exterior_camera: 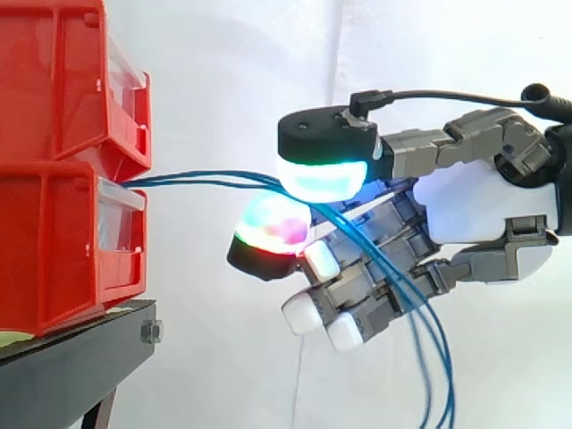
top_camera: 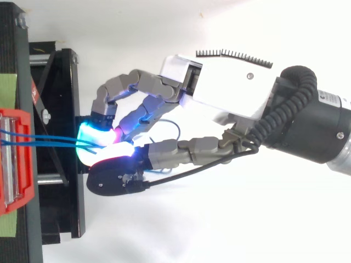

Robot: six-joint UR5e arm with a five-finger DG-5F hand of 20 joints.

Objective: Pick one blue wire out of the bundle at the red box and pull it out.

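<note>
Wires point(exterior_camera: 197, 180) (blue) from red bin point(exterior_camera: 54, 255) pinched in hand point(exterior_camera: 483, 204), black stand point(exterior_camera: 71, 368) below.

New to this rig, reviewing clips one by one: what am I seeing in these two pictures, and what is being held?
It is a robot arm ending in a robot hand with fingers and a thumb; the glowing pads are its own fingertips. One picture is taken level from the side, the other from above; both show the same scene. At the left, red bins are stacked on a black stand. Out of the lower bin run blue wires, and two fingertips pinch them just clear of it; past the pinch the wires droop down.
</note>
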